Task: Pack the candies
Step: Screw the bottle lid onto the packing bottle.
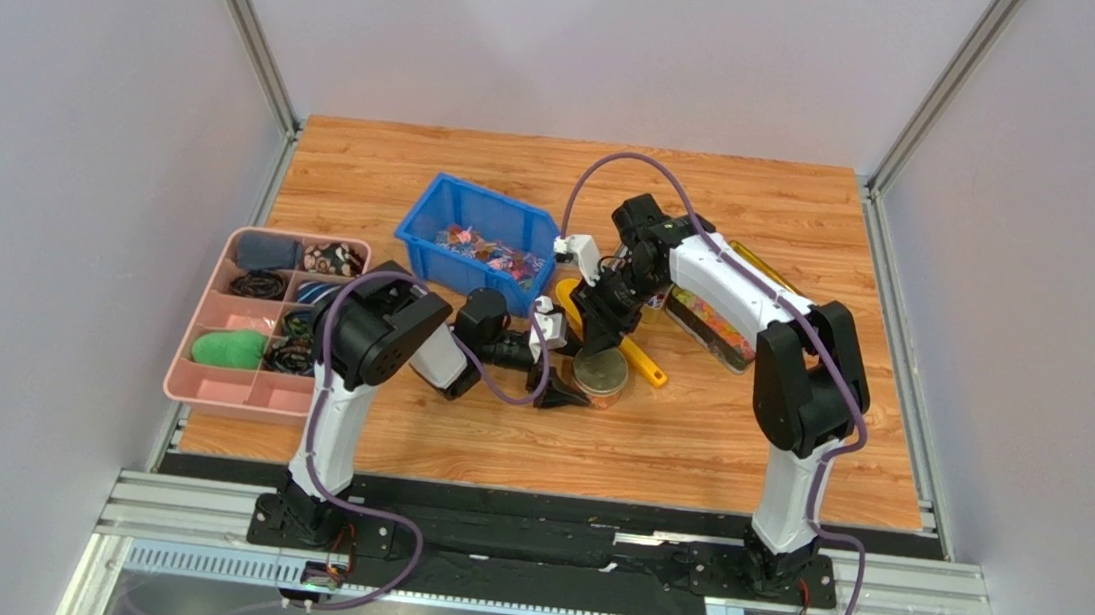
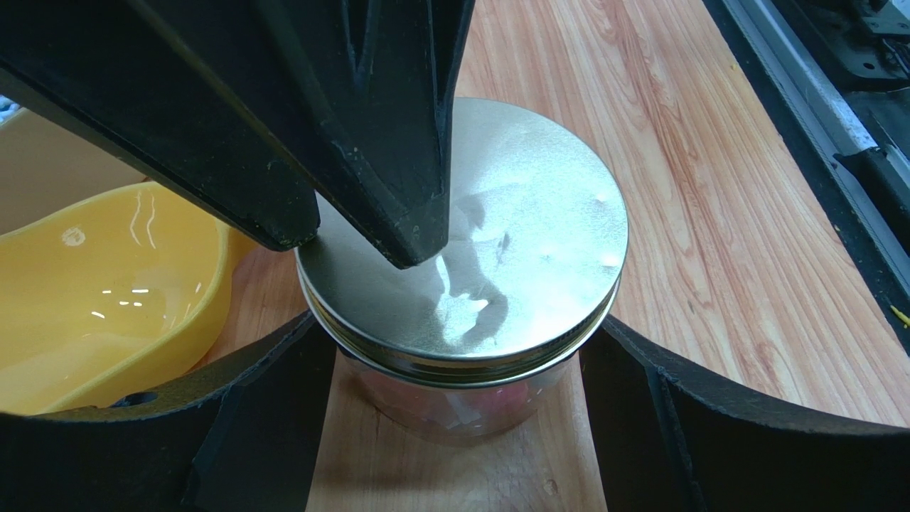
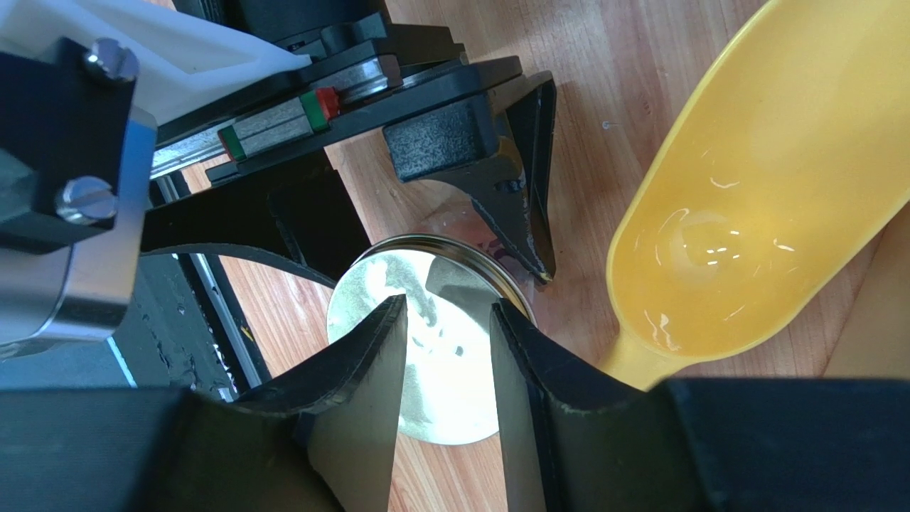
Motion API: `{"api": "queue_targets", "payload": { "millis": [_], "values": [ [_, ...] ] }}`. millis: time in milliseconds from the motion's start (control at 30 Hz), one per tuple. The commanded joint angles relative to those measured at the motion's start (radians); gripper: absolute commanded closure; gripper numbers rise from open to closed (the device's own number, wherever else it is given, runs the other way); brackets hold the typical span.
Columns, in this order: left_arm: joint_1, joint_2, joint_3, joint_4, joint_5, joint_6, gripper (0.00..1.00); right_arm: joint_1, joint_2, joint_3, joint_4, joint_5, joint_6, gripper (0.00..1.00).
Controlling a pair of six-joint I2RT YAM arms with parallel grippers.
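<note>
Blue plastic walls of a bin [image 1: 426,224] hold the candies [image 1: 484,252], a loose heap of tiny pink, red and blue wrappers on the wooden table [image 1: 735,461]. In the top view the bin stands behind and to the left of both grippers, near them but touching neither. No candy lies between any fingers. The sweets are jumbled with no shared direction, and each is too small to tell which way it points; the bin's long axis runs roughly left to right, slanting a little toward the near right. The left gripper [image 2: 457,344] stands wide around a glass jar [image 2: 459,411], its fingers close against opposite sides of the glass just under the rim, gripping it. A silver metal lid [image 2: 534,213] sits on the jar. The right gripper [image 3: 449,309] hangs over that lid, jaws a narrow gap apart with nothing between them, one fingertip at the lid's surface. A yellow scoop [image 3: 737,213] lies empty just beside the jar. A pink compartment tray [image 1: 192,376] sits at the table's left edge, well apart from the jar.
</note>
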Motion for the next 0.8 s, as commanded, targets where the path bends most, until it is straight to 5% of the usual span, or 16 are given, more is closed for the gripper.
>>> {"api": "queue_targets", "payload": {
  "millis": [0, 767],
  "values": [
    [0.005, -0.006, 0.006, -0.021, -0.006, -0.018, 0.27, 0.002, -0.002, -0.008, 0.032, -0.028, 0.010, 0.62],
    [0.006, -0.005, 0.009, -0.022, -0.005, -0.025, 0.27, -0.001, 0.013, -0.013, 0.082, 0.003, 0.016, 0.60]
  ]
}}
